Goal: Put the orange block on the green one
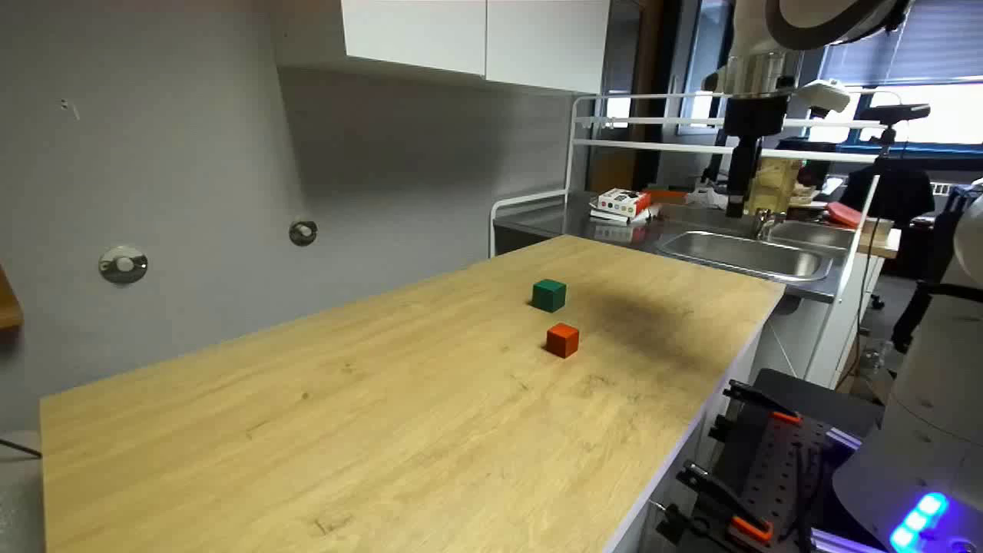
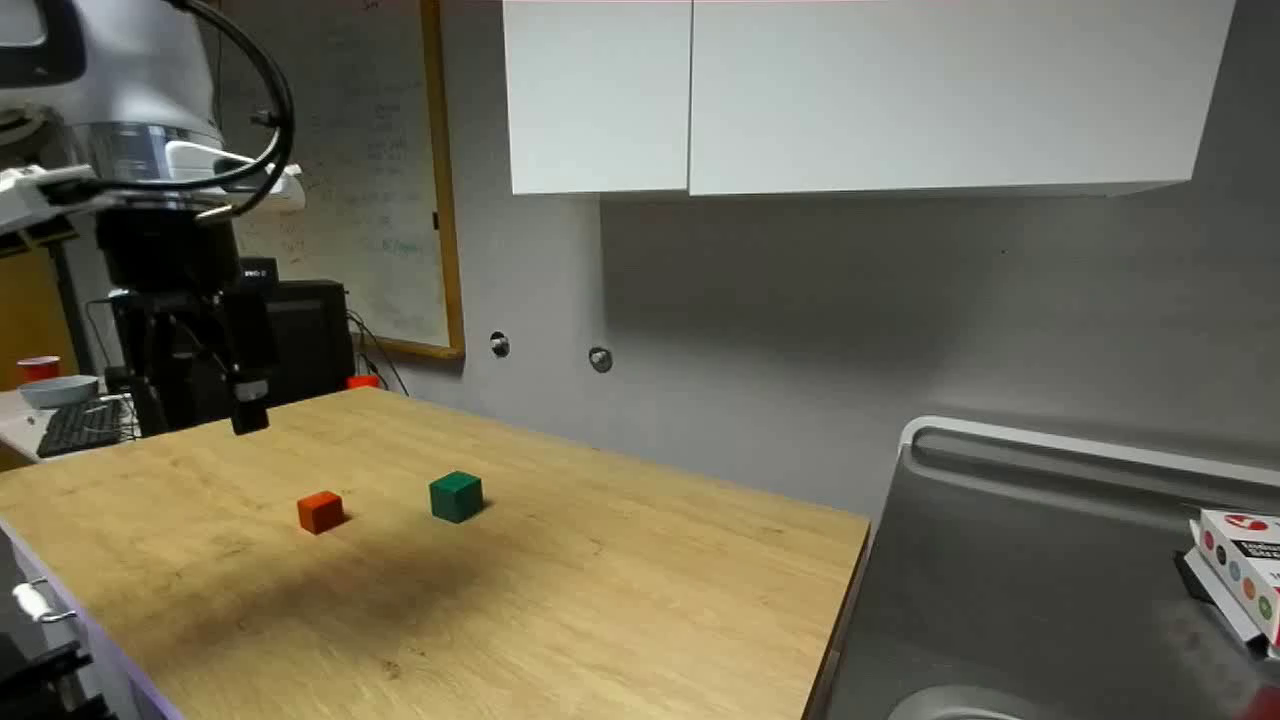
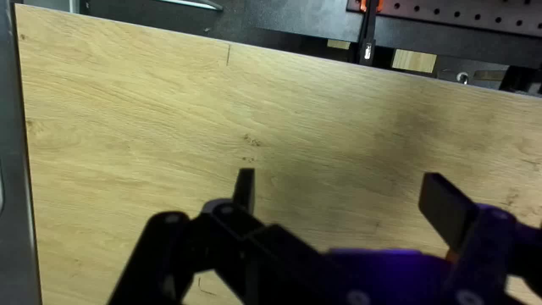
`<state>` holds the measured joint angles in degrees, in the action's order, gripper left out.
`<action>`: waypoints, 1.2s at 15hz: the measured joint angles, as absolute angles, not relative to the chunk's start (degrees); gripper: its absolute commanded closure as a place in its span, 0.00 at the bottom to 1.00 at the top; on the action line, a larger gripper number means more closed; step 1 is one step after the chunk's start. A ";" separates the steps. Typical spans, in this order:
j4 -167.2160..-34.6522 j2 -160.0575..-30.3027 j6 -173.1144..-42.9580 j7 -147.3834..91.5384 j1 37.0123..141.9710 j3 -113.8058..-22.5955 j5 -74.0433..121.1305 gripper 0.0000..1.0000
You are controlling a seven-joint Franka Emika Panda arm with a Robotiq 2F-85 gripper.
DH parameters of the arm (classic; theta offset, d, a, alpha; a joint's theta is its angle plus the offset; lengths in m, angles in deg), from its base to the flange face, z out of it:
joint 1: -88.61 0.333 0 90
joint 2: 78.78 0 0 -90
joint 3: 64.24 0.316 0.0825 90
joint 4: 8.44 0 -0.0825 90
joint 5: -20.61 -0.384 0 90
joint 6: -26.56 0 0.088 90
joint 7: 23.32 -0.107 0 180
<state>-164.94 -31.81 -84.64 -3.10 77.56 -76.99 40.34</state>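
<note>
Orange block (image 1: 562,340), green block (image 1: 548,296), one wood-grain desk (image 1: 369,415)

Counted out, that makes one orange block and one green block, both flat on the desk, near each other but apart. In an exterior view the orange block lies nearer and slightly right of the green block; in an exterior view the green block (image 2: 456,497) stands to the right of the orange block (image 2: 320,512) and a little farther off.

One claw (image 3: 341,192) hangs above the desk, apart from both blocks, its two fingers (image 3: 444,207) set wide (wood grain shows between them in the wrist view).

Pale and yellowish, the desk has a few dark knots and a soft shadow beside the blocks. Along it runs a grey wall (image 1: 192,169) with two round metal fittings (image 1: 123,265); two white cabinet doors (image 1: 545,42) show above in both exterior views. At one end is a metal counter (image 1: 537,218) with a sink (image 1: 733,252), a tap (image 1: 762,223) and a red-and-white box (image 1: 623,202). Far left in an exterior view are one wood-framed whiteboard (image 2: 330,180), a red cup (image 2: 38,368), one grey bowl (image 2: 58,390) and one keyboard (image 2: 80,428).
</note>
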 measured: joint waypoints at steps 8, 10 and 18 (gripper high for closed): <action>-164.91 -31.81 -84.64 -3.11 77.56 -76.99 40.34 0.00; -164.91 -31.81 -84.64 -3.10 77.56 -76.99 40.34 0.00; -165.50 -35.20 -86.55 -6.16 80.56 -76.06 38.48 0.00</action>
<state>-165.50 -35.20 -86.55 -6.16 80.56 -76.06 38.48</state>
